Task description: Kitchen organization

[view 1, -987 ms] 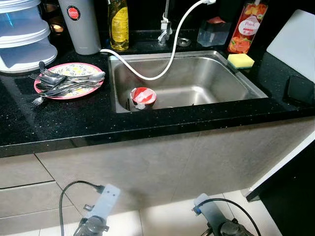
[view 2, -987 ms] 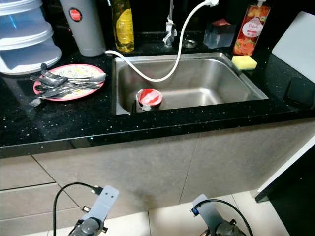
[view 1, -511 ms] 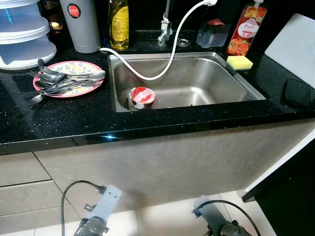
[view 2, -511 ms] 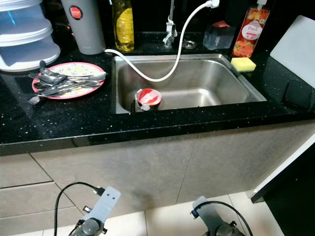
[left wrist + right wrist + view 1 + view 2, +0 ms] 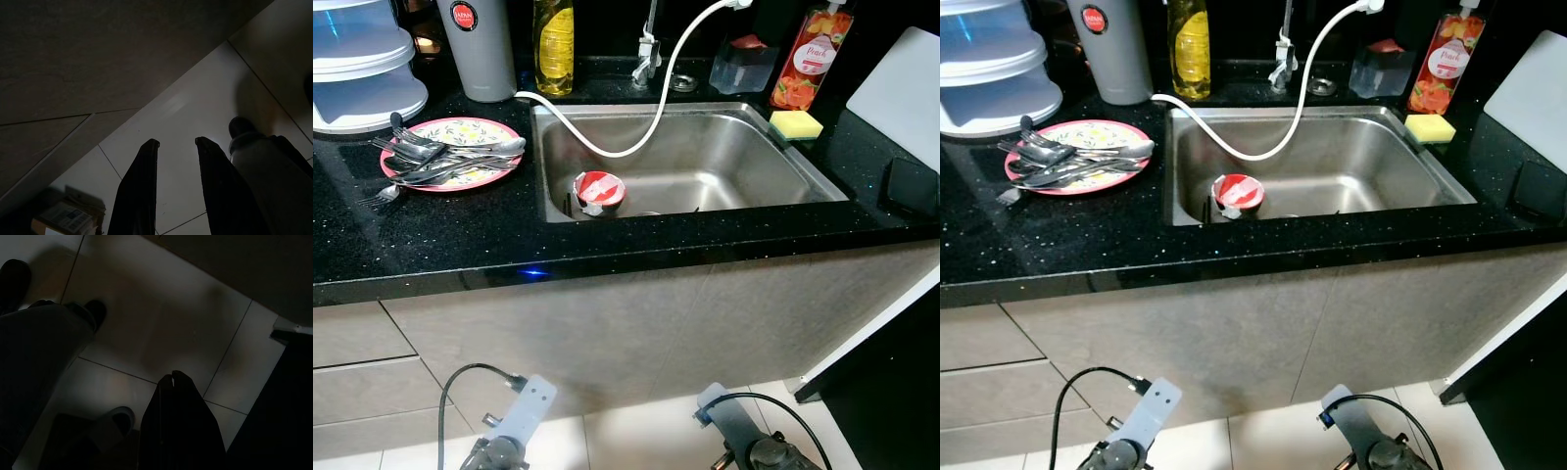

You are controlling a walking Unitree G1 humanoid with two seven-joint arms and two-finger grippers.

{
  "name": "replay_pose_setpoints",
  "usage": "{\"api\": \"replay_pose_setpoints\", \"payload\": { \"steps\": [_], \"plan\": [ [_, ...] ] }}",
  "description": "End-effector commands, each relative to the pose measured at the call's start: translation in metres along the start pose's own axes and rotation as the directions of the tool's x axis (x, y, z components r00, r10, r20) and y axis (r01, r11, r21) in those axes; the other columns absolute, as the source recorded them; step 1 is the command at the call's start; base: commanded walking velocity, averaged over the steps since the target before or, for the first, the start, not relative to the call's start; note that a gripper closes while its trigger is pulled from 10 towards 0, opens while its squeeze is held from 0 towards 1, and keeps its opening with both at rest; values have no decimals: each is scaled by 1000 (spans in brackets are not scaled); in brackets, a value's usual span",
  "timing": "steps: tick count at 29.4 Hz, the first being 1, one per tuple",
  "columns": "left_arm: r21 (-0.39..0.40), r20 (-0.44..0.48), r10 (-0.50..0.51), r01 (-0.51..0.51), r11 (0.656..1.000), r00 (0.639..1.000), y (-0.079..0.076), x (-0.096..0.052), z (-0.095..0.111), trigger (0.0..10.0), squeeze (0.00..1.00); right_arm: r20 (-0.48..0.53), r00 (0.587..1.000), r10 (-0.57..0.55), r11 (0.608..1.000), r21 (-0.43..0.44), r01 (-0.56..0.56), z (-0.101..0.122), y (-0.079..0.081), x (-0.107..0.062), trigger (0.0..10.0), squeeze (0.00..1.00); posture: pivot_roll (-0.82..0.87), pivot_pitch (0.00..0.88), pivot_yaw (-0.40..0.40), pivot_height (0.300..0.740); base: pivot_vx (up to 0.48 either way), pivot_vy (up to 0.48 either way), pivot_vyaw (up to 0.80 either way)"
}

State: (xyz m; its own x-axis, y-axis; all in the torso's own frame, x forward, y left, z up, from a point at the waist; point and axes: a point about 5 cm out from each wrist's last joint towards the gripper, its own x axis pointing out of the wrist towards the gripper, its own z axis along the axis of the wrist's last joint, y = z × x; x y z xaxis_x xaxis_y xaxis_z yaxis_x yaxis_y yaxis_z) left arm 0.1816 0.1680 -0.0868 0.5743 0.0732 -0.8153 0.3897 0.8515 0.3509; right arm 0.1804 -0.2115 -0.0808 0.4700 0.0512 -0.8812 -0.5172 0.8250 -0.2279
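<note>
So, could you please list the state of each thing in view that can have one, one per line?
Left hand: open, idle, hanging low over the floor tiles.
Right hand: shut, idle, hanging low over the floor.
Red cup: upright in the sink's front left corner.
Sink: no standing water visible.
Pink plate: on the counter, cutlery piled on it.
Yellow sponge: lying at the sink's right rim.
Oil bottle: upright.
White hose: draped into the sink.

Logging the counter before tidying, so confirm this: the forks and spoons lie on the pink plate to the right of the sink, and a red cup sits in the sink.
Wrong side. In the left eye view the pink plate with the forks and spoons lies to the left of the sink. The red cup does sit in the sink.
</note>
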Motion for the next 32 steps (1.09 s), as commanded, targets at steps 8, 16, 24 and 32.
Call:
{"api": "replay_pose_setpoints", "payload": {
  "steps": [8,16,24,32],
  "plan": [
    [65,-47,-12,15,998,999,-2,-1,-10,10000,0,-27,1000,10,1000,18,-10,-13,9,-1,10000,0,-25,0,-19,740,0,0,0],
    [56,-53,-19,22,998,998,-5,-2,-11,10000,0,-21,1000,4,1000,21,-4,-10,7,-1,10000,0,-33,0,-25,740,0,0,0],
    [63,-45,-22,25,998,999,-8,-2,-10,10000,0,-16,1000,-3,1000,9,3,-7,2,-1,10000,0,-30,0,-32,740,0,0,0],
    [69,-50,-20,23,997,999,-6,-3,-14,10000,0,-14,1000,-2,1000,4,2,-6,2,-1,10000,0,-29,0,-32,740,0,0,0]
  ]
}}
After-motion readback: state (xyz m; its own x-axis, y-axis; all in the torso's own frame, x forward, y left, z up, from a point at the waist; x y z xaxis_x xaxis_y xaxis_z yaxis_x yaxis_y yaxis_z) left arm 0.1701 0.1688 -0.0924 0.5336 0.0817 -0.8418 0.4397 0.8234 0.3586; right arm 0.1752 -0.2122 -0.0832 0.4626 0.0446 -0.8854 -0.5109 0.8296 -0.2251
